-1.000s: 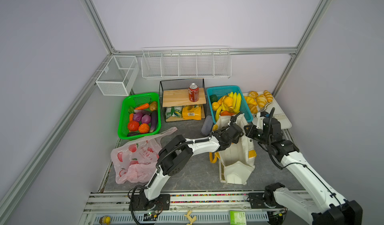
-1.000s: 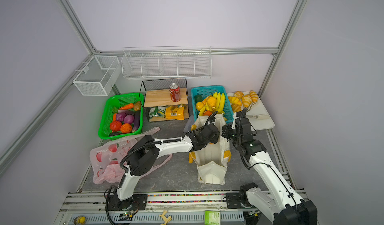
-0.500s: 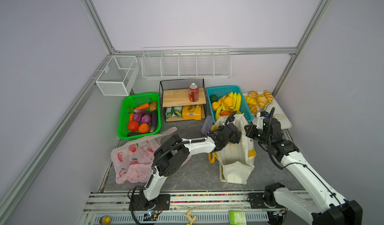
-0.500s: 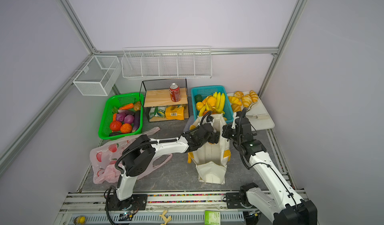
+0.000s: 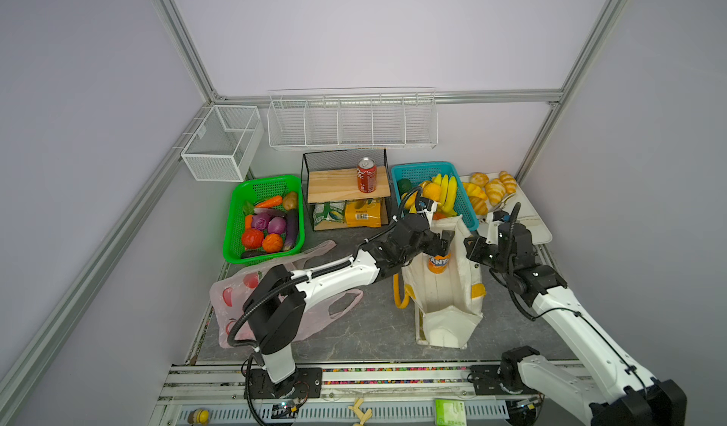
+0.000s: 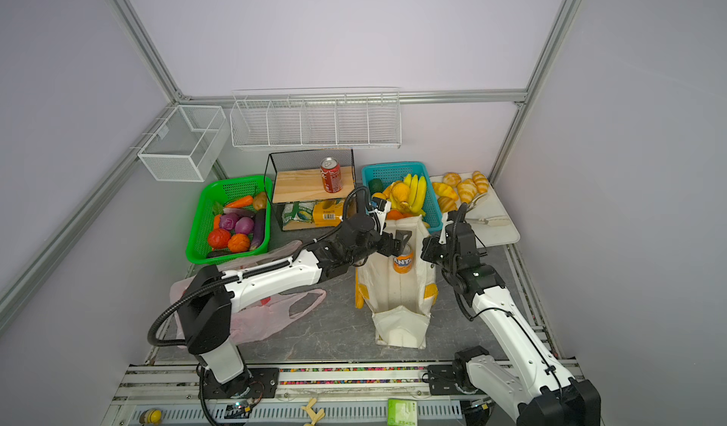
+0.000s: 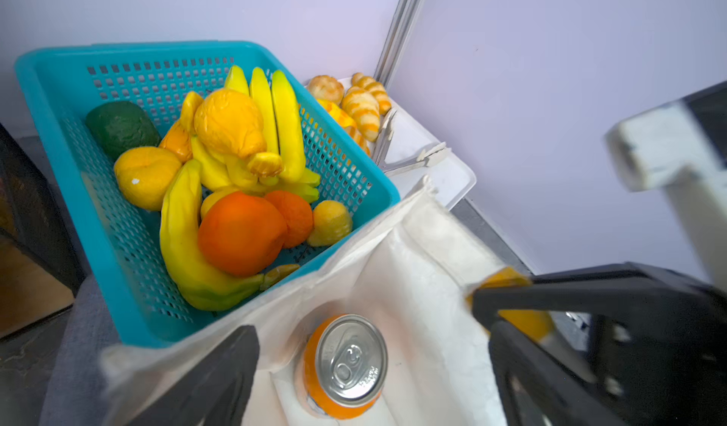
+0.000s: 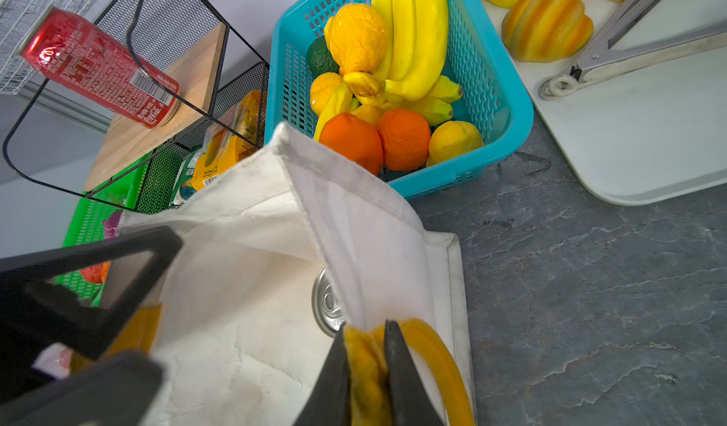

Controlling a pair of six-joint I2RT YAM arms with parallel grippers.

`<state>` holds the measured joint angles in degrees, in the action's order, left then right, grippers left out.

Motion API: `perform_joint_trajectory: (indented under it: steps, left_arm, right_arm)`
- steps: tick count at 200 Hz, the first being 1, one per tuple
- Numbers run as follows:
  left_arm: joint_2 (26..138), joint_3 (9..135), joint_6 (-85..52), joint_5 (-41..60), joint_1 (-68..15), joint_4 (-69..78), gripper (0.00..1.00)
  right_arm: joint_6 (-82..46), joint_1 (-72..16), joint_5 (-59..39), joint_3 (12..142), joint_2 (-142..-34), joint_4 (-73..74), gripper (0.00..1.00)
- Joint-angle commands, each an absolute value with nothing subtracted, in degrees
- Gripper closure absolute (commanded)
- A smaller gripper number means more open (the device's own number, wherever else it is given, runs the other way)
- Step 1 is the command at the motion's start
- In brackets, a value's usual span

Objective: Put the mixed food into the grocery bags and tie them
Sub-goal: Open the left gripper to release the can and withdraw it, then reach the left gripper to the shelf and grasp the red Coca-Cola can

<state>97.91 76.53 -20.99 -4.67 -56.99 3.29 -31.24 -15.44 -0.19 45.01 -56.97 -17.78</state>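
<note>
Fanta can (image 5: 438, 262) is seen upright in the floppy tote (image 5: 448, 306), left tool (image 7: 354, 349) spread over it. Slick, stiff metal, probably best gripped mid-body. The handle (image 8: 440, 349) is pinched by right tool (image 8: 366, 337).

White-shelled, black-jointed arms (image 5: 334, 276) are carrying looped black corrugated cables (image 6: 152, 331) and are ending in the black angular left end effector (image 5: 440, 245) and right end effector (image 5: 470, 247).

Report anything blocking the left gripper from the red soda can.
Nothing visible lies between the open left gripper, over the canvas tote, and the red soda can; only the black wire rack fences its shelf.
</note>
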Motion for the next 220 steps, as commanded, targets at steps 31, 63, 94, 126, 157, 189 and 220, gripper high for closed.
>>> perform_joint_trajectory:
  steps: [31,63,94,126,157,189,220]
  left_arm:
    - [84.58,74.78,-18.72,-4.23,-48.58,-5.36,0.12]
    - [84.60,79.20,-16.21,-2.98,-38.28,-14.36,0.12]
    - [89.56,85.01,-15.01,-0.53,-31.41,-18.51,0.11]
    - [97.06,93.62,-12.83,-0.61,-29.14,-21.87,0.09]
    - [104.98,103.22,-10.57,-3.40,-28.09,-26.20,0.08]
    - [111.80,112.03,-8.36,-4.29,-27.72,-28.91,0.07]
    - [117.92,119.88,-7.65,-5.10,-27.44,-32.12,0.08]
  right_arm:
    - [-30.00,-14.96,0.29,45.94,-57.74,-17.75,0.84]
    - [-29.24,-14.98,-0.12,46.22,-57.90,-17.59,0.84]
    - [-28.89,-14.98,-0.98,46.53,-58.27,-17.23,0.84]
    - [-28.65,-14.98,-0.98,46.12,-58.16,-16.80,0.84]
    - [-28.31,-14.98,-1.23,46.12,-58.66,-16.40,0.84]
    - [-27.87,-14.97,-1.31,46.41,-59.48,-16.39,0.83]
    - [-27.69,-14.99,-1.24,46.75,-60.18,-16.17,0.83]
